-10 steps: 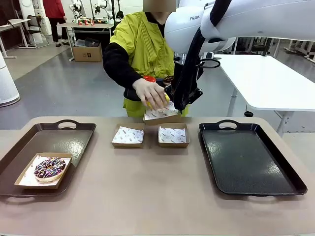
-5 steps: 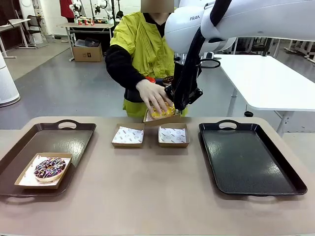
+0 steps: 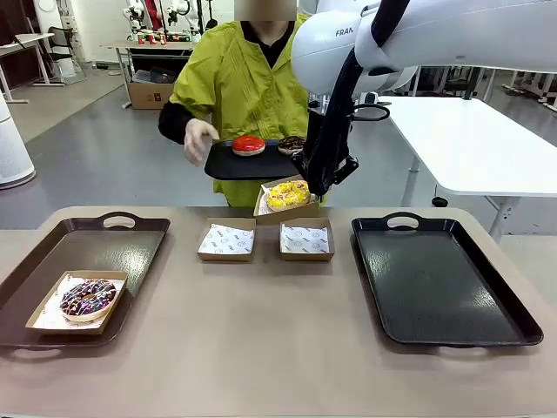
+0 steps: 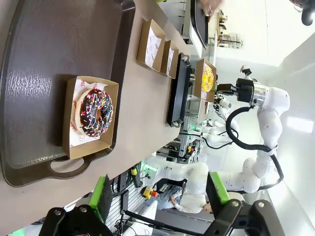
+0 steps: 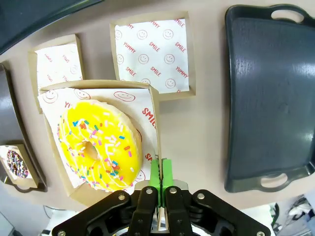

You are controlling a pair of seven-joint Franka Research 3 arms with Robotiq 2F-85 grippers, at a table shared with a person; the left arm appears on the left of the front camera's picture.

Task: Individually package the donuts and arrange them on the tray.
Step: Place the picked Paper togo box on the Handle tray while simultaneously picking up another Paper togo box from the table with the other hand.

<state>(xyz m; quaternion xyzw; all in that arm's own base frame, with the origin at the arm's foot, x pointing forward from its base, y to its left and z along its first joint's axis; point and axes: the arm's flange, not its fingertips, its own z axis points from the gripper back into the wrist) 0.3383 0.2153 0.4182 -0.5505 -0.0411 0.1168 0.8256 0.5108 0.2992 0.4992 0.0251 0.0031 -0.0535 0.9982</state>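
The right pincer (image 5: 160, 173) grips box (image 5: 93, 84) with yellow donut (image 5: 98, 145)

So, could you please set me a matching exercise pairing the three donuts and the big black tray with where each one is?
1. yellow sprinkled donut
2. red donut
3. chocolate sprinkled donut
4. big black tray

A. in a paper box on the brown tray
B. on the table, robot's right side
C. on the small tray the person holds
D. in the lifted box pinched by the right fingers

Pairs: 1-D, 2-C, 3-A, 4-B
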